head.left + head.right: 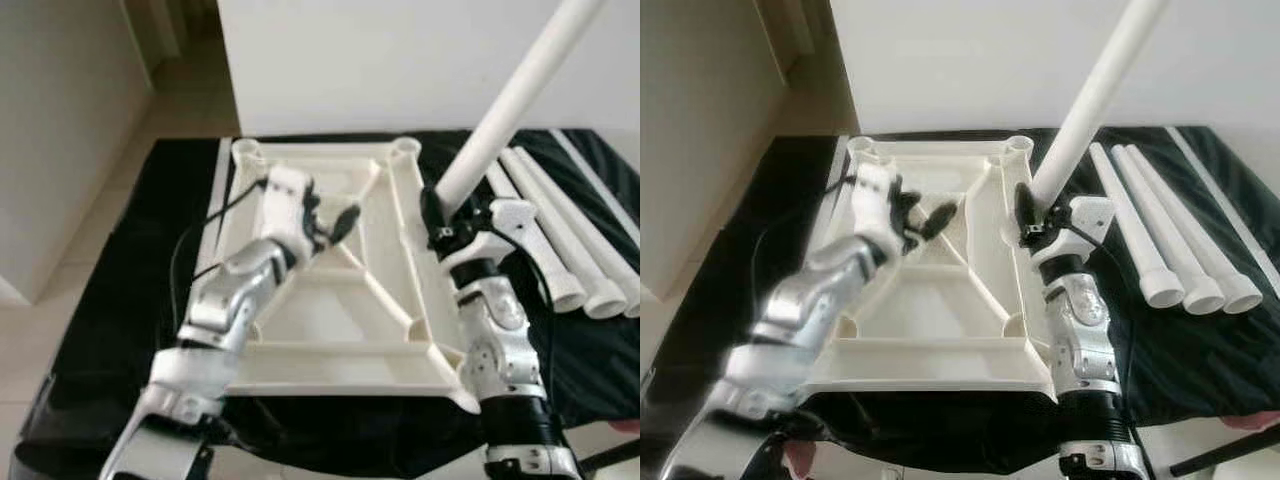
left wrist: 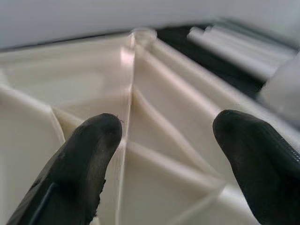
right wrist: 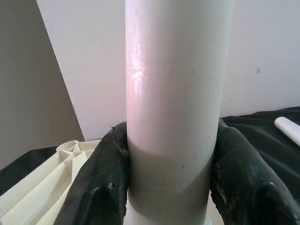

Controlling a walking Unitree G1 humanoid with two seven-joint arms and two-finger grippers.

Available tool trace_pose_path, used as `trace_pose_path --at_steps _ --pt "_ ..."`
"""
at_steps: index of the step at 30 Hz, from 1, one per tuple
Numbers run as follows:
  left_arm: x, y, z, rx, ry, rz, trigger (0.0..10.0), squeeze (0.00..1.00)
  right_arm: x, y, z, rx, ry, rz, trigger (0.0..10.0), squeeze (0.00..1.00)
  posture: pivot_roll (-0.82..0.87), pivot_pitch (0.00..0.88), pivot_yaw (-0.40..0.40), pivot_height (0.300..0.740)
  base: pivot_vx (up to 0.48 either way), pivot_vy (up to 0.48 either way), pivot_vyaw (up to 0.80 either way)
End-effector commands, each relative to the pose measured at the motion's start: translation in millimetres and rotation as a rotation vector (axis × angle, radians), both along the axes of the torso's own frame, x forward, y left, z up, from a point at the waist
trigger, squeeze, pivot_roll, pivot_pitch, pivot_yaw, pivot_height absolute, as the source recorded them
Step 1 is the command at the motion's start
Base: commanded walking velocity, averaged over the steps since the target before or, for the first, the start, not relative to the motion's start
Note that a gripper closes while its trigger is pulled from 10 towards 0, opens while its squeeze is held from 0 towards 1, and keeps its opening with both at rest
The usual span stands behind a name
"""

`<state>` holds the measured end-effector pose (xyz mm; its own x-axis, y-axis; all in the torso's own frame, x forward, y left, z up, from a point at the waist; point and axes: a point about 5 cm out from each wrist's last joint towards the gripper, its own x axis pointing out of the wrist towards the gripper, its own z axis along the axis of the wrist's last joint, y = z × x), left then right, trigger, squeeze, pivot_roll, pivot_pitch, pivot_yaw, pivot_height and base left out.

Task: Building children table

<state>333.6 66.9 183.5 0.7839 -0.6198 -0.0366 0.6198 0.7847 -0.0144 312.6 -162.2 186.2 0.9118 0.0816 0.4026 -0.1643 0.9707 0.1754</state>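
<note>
Black cloth (image 1: 120, 300) covers the desk below a white wall, and on it the cream tabletop (image 1: 330, 300) lies upside down, ribs and corner sockets facing up. Over the middle of the tabletop the left gripper (image 1: 335, 222) hovers above the crossing ribs, its fingers (image 2: 89, 154) spread wide with nothing between them. At the tabletop's right edge the right gripper (image 1: 440, 225) has its fingers (image 3: 103, 173) clamped on either side of a white leg (image 1: 515, 100), which rises tilted up and away, while three spare legs (image 1: 570, 240) lie side by side on the cloth just beyond that edge.
</note>
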Motion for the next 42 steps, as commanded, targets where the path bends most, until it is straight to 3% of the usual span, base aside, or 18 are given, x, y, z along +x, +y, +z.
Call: trace_pose_path --at_steps 1,5,7,8,10,18,22,24,26,29,35,37,39,41,42 --pt "-13.9 -9.8 -11.8 0.052 0.028 -0.260 10.0 0.00 0.3 -2.2 1.0 0.010 -0.010 -0.008 10.0 0.00 -0.02 0.000 0.022 0.740 0.000 0.000 0.00" --pt "-24.0 -8.8 -23.8 0.100 0.050 -0.336 10.0 0.00 1.5 -3.2 1.9 0.032 -0.009 -0.014 10.0 0.00 -0.02 0.000 0.023 0.740 0.000 0.000 0.00" --pt "-39.7 -8.2 -36.9 0.150 0.071 -0.441 10.0 0.00 2.0 -3.1 2.2 0.044 -0.008 -0.017 10.0 0.00 -0.02 0.000 0.026 0.740 0.000 0.000 0.00" --pt "-39.7 -8.2 -36.9 0.150 0.071 -0.441 10.0 0.00 2.0 -3.1 2.2 0.044 -0.008 -0.017 10.0 0.00 -0.02 0.000 0.026 0.740 0.000 0.000 0.00" --pt "-53.8 -8.6 -41.5 0.144 0.089 -0.530 10.0 0.00 1.9 -2.3 1.6 0.047 -0.006 -0.017 10.0 0.00 -0.02 0.000 0.027 0.740 0.000 0.000 0.00" --pt "-72.4 -4.5 -44.0 0.138 0.107 -0.637 10.0 0.00 1.6 -2.3 0.2 0.049 0.000 -0.017 10.0 0.00 -0.02 0.000 0.028 0.740 0.000 0.000 0.00" --pt "-74.8 0.1 -37.7 0.059 0.122 -0.645 10.0 0.00 1.7 -1.0 -0.3 0.042 0.004 -0.014 10.0 0.00 -0.01 0.000 0.025 0.740 0.000 0.000 0.00" --pt "-74.8 0.1 -37.7 0.059 0.122 -0.645 10.0 0.00 1.7 -1.0 -0.3 0.042 0.004 -0.014 10.0 0.00 -0.01 0.000 0.025 0.740 0.000 0.000 0.00" --pt "-86.4 2.5 -34.5 0.013 0.141 -0.717 10.0 0.00 1.3 -0.1 -1.6 0.042 0.009 -0.011 10.0 0.00 -0.01 0.000 0.020 0.740 0.000 0.000 0.00" --pt "-94.5 3.2 -42.1 0.061 0.166 -0.744 10.0 0.00 1.1 0.0 -2.4 0.040 0.014 -0.010 10.0 0.00 -0.01 0.000 0.017 0.740 0.000 0.000 0.00" --pt "-91.2 4.7 -58.2 0.183 0.180 -0.713 10.0 0.00 1.6 -0.5 -2.1 0.038 0.016 -0.009 10.0 0.00 0.00 0.000 0.011 0.740 0.000 0.000 0.00" --pt "-75.9 5.4 -70.4 0.261 0.186 -0.594 10.0 0.00 2.1 -0.6 -1.6 0.037 0.017 -0.011 10.0 0.00 -0.01 0.000 0.012 0.740 0.000 0.000 0.00" --pt "-75.9 5.4 -70.4 0.261 0.186 -0.594 10.0 0.00 2.1 -0.6 -1.6 0.037 0.017 -0.011 10.0 0.00 -0.01 0.000 0.012 0.740 0.000 0.000 0.00" --pt "-58.9 6.4 -74.6 0.296 0.179 -0.453 10.0 0.00 2.1 -0.8 -1.9 0.037 0.019 -0.015 10.0 0.00 -0.01 0.000 0.012 0.740 0.000 0.000 0.00" --pt "-58.9 6.4 -74.6 0.296 0.179 -0.453 10.0 0.00 2.1 -0.8 -1.9 0.037 0.019 -0.015 10.0 0.00 -0.01 0.000 0.012 0.740 0.000 0.000 0.00"
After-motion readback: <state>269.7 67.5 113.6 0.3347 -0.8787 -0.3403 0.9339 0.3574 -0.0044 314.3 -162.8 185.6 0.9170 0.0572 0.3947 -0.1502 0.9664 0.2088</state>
